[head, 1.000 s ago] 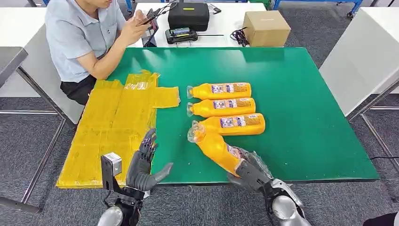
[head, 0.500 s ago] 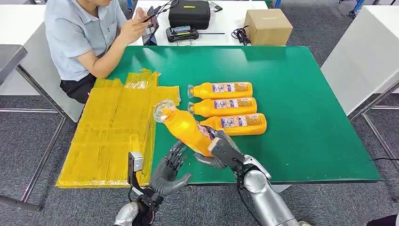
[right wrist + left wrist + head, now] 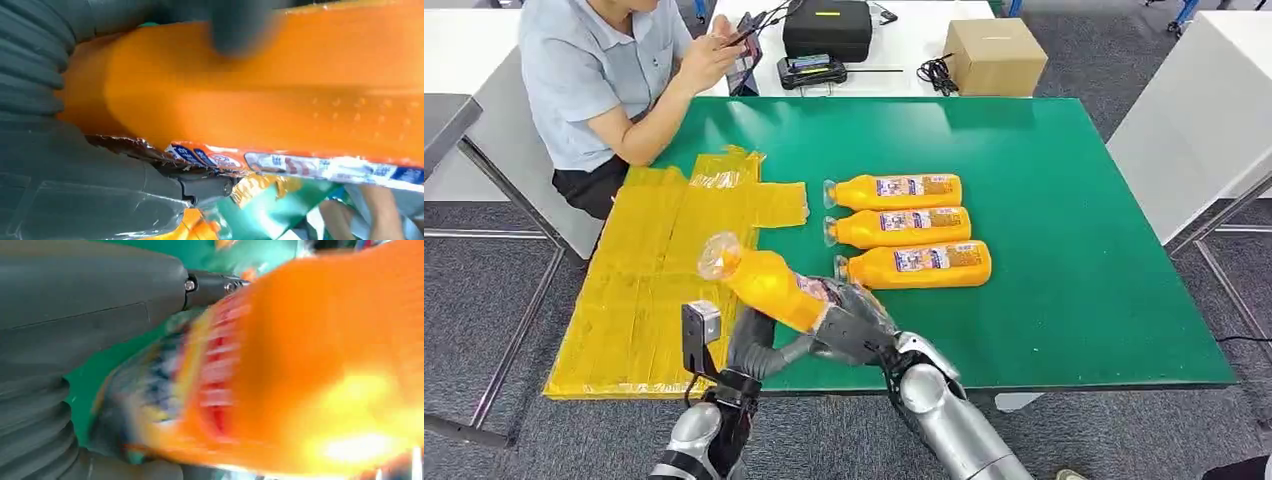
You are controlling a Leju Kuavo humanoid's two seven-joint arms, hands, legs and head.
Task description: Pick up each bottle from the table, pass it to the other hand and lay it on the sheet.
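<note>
Now, the handover.
Right hand (image 3: 849,325) grips the bottle (image 3: 764,282), neck pointing far-left over the sheet (image 3: 639,290); left hand (image 3: 759,345) touches underneath, grip unclear.

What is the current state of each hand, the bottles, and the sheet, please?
right hand: grips the raised bottle's lower body.
left hand: under the raised bottle; grip cannot be told.
raised bottle: off the table, tilted, cap end over the sheet.
three bottles: lying side by side on the table.
sheet: spread flat, no bottle on it.
</note>
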